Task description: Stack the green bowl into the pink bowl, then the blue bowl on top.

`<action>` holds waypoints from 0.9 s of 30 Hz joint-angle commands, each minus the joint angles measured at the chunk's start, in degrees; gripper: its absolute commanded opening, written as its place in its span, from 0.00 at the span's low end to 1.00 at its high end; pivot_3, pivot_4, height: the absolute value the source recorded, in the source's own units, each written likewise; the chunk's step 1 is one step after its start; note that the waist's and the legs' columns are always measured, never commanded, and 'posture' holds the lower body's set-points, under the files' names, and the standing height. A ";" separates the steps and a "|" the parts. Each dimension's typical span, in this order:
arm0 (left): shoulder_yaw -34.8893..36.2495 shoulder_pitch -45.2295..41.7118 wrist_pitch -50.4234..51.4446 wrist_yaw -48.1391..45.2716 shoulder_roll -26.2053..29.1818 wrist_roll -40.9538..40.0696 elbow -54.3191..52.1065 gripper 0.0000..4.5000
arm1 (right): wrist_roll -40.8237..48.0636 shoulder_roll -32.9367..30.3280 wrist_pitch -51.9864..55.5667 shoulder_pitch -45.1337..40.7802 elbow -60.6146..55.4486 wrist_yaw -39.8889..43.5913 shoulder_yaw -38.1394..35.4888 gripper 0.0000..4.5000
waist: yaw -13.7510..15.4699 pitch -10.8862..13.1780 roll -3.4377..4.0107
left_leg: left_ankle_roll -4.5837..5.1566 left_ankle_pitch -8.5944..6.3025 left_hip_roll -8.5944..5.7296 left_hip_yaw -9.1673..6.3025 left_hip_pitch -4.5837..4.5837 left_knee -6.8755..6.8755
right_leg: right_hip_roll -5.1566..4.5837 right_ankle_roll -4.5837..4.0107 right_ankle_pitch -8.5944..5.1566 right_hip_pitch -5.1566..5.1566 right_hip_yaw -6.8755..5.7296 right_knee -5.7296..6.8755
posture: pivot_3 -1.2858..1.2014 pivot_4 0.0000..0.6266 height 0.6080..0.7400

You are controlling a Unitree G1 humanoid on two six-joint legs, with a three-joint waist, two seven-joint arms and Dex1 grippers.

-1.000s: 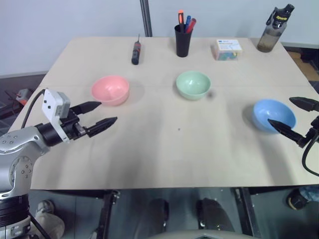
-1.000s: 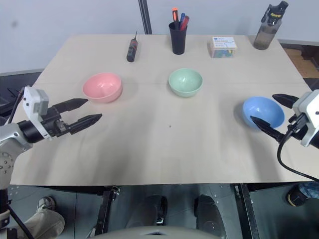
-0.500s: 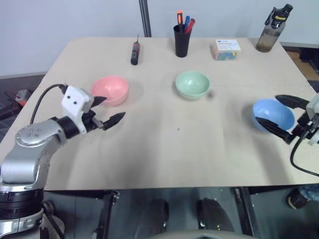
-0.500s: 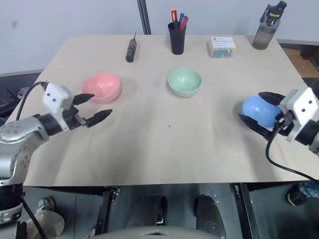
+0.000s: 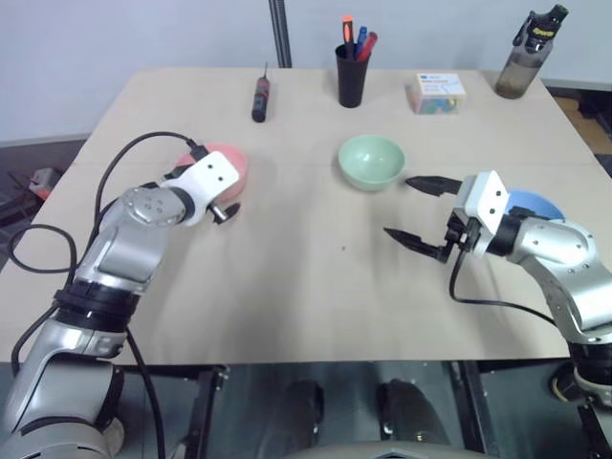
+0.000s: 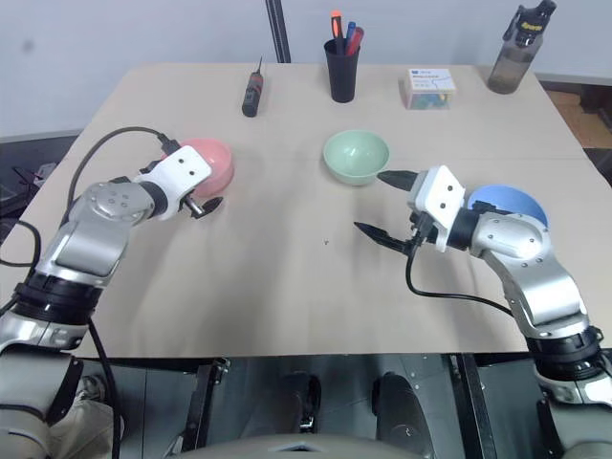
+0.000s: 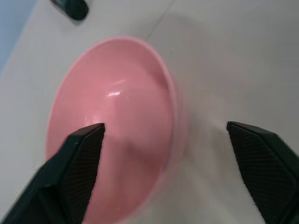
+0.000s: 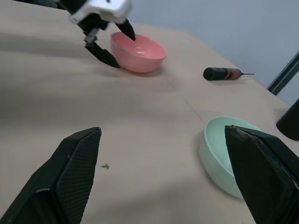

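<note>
The pink bowl [image 5: 232, 164] sits at the table's left. My left gripper [image 7: 164, 125] is open across its near-right rim, with one finger over the inside and the other outside above the table. The green bowl [image 5: 371, 161] stands in the middle, empty. My right gripper [image 5: 399, 206] hangs open and empty just right of the green bowl and a little nearer, pointing left. The blue bowl [image 5: 537, 203] rests at the right, partly hidden behind my right forearm. The right wrist view shows the green bowl [image 8: 224, 149] close by and the pink bowl [image 8: 138, 51] further off.
Along the far edge lie a screwdriver [image 5: 259, 98], a black pen cup [image 5: 351, 81], a small box [image 5: 435, 94] and a bottle [image 5: 526, 53]. A dark pole [image 5: 279, 33] rises behind the table.
My left gripper has moved forward from short of the pink bowl onto its rim. My right gripper has swung left, away from the blue bowl to beside the green bowl.
</note>
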 commanded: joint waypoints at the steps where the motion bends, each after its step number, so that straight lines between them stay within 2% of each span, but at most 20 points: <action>1: -0.17 -2.16 -2.81 -1.90 -0.46 1.55 1.99 0.67 | -0.16 0.29 -1.87 -1.37 -0.31 0.67 -0.59 1.00 | -0.11 0.00 0.00 | 0.00 0.00 0.01 0.00 0.00 0.00 | 0.01 0.00 0.00 0.00 0.01 0.00 | 0.52 0.24 1.00; 2: -0.16 -2.37 -3.39 -2.43 -0.66 1.76 2.44 0.64 | -0.33 0.34 -1.99 -1.32 -0.28 0.79 -0.72 1.00 | -0.13 0.00 0.00 | 0.00 0.00 0.02 0.01 -0.01 0.00 | 0.01 0.00 0.00 -0.01 0.02 -0.01 | 0.52 0.24 1.00; 4: -0.19 -2.67 -3.84 -3.24 -0.94 2.22 3.29 0.45 | -0.56 0.30 -2.02 -1.04 -0.38 0.79 -1.05 1.00 | -0.11 0.00 0.00 | 0.00 0.00 0.02 0.01 -0.01 0.00 | 0.00 0.00 0.00 -0.02 0.02 0.00 | 0.52 0.24 1.00; 6: -0.04 -2.96 -4.40 -4.16 -1.30 2.19 3.81 0.34 | -0.94 0.15 -2.27 -0.53 -0.44 0.74 -1.26 1.00 | -0.11 0.00 0.00 | 0.00 0.00 0.03 0.01 -0.01 0.00 | 0.00 0.00 0.00 -0.02 0.02 0.01 | 0.52 0.24 1.00; 7: 0.04 -3.07 -4.63 -4.49 -1.45 2.19 3.94 0.24 | -1.08 0.13 -2.35 -0.36 -0.47 0.71 -1.32 1.00 | -0.09 0.00 -0.01 | 0.00 0.00 0.03 0.01 -0.01 0.01 | 0.00 0.00 0.00 -0.02 0.02 0.02 | 0.52 0.24 1.00; 9: 0.64 -2.96 -5.23 -5.76 -1.78 1.55 3.08 0.14 | -1.29 0.14 -2.52 -0.04 -0.55 0.71 -1.35 1.00 | -0.08 0.00 -0.01 | 0.00 0.00 0.04 0.01 -0.01 0.02 | 0.00 0.00 0.00 -0.02 0.02 0.03 | 0.52 0.24 1.00; 12: 1.83 -2.02 -5.84 -9.41 -1.73 -0.68 -0.52 0.14 | -1.46 -0.16 -2.75 0.71 -0.96 0.72 -1.65 1.00 | -0.04 0.00 -0.01 | 0.00 0.00 0.06 0.01 -0.03 0.04 | -0.01 0.00 0.00 -0.02 0.02 0.03 | 0.52 0.24 1.00; 17: 3.02 2.51 -6.54 -22.39 -0.23 -10.33 -17.25 0.14 | -1.37 -1.07 -2.61 3.26 -2.02 -0.13 -3.66 1.00 | 0.05 0.00 -0.01 | 0.01 0.00 0.14 -0.02 -0.12 0.04 | -0.07 0.00 0.00 -0.07 0.02 0.00 | 0.52 0.24 1.00; 20: 2.60 3.51 -5.60 -26.63 0.40 -13.02 -22.95 0.14 | -1.40 -1.87 -2.32 5.34 -3.14 -0.82 -5.12 1.00 | 0.01 0.00 -0.01 | 0.00 0.00 0.14 -0.01 -0.16 0.08 | -0.08 0.00 0.00 -0.12 0.03 0.02 | 0.52 0.24 1.00; 27: -0.88 2.02 -9.52 -29.21 -2.97 -12.28 -22.17 0.14 | -1.18 -2.29 -0.40 9.63 -7.36 -3.94 -8.16 1.00 | -0.08 0.00 0.00 | 0.03 -0.01 0.13 0.04 0.05 0.09 | 0.00 0.00 0.00 0.05 0.07 0.09 | 0.52 0.24 1.00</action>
